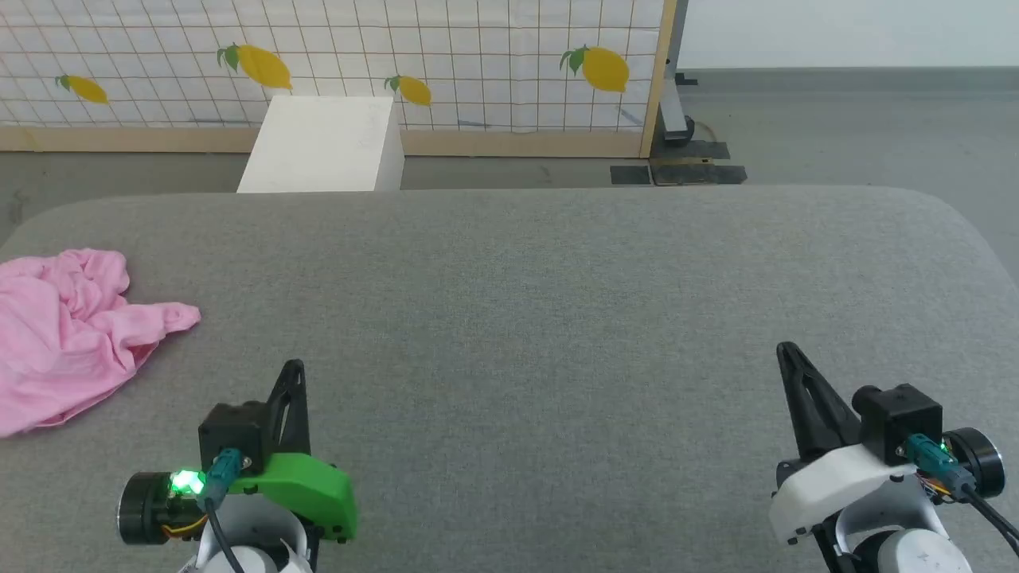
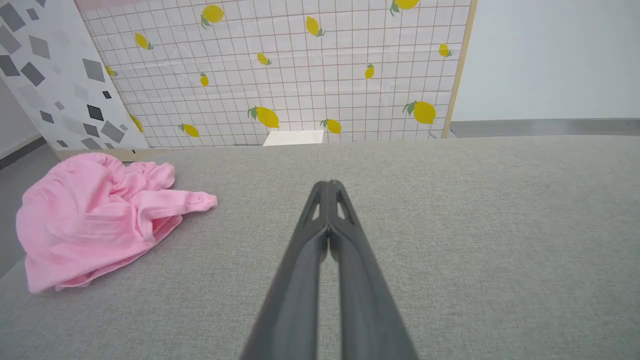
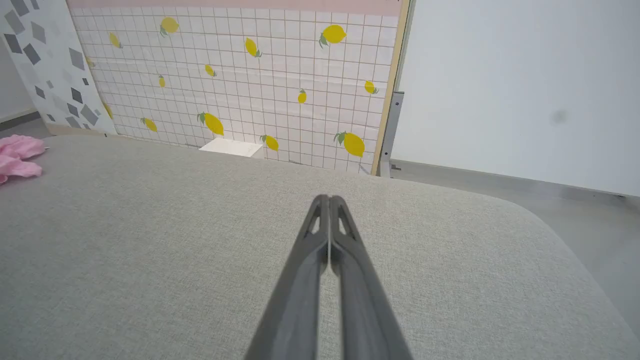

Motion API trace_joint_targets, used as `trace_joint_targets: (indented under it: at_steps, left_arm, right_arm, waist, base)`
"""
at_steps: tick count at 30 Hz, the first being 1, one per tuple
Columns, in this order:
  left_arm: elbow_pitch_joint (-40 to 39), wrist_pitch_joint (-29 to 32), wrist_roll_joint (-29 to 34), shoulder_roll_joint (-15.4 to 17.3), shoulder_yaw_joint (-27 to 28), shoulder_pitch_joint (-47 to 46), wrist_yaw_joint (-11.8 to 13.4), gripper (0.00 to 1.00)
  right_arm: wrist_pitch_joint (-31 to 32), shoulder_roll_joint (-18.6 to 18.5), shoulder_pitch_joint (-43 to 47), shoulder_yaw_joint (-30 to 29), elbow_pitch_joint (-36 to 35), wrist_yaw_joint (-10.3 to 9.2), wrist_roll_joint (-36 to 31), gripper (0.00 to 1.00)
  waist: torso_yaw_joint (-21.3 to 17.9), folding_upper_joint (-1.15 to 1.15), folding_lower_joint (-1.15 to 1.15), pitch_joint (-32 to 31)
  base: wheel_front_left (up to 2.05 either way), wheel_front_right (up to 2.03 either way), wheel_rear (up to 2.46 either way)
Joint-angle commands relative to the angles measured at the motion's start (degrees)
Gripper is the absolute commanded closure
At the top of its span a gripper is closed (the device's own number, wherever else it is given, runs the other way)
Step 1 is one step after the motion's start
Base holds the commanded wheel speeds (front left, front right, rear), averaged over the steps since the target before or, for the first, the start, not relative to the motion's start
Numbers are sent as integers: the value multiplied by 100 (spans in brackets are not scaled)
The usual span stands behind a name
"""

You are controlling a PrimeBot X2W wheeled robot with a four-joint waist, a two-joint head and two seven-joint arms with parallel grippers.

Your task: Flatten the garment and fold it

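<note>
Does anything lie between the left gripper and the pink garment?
No. Bare grey fabric surface runs from the shut left gripper to the crumpled pink garment, plain in the left wrist view and the head view.

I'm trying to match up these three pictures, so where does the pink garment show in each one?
Head view: garment at the left edge, crumpled.
Left wrist view: garment at middle left.
Right wrist view: garment at the far left edge.
Shared landmark: white box before the lemon panel.

The garment (image 1: 68, 338) lies at the table's (image 1: 517, 318) left edge.
</note>
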Motion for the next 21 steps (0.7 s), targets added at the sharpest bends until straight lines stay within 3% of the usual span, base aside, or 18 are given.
trace_joint_targets:
  at_steps: [1, 2, 21]
  left_arm:
    - [-17, 7, 59, -19, 16, 60, -6, 100]
    - [0, 0, 0, 0, 0, 0, 0, 0]
    - [164, -208, -182, -2, -134, 12, 36, 0]
  right_arm:
    - [-1, -3, 46, -6, -28, -8, -37, 100]
    - [0, 0, 0, 0, 0, 0, 0, 0]
    - [-209, 0, 87, 45, 222, -1, 247, 0]
  waist:
    - [0, 38, 0, 0]
    - [0, 0, 0, 0]
    - [85, 5, 0, -3]
  base:
    - [0, 0, 0]
    - [0, 0, 0]
    - [0, 0, 0]
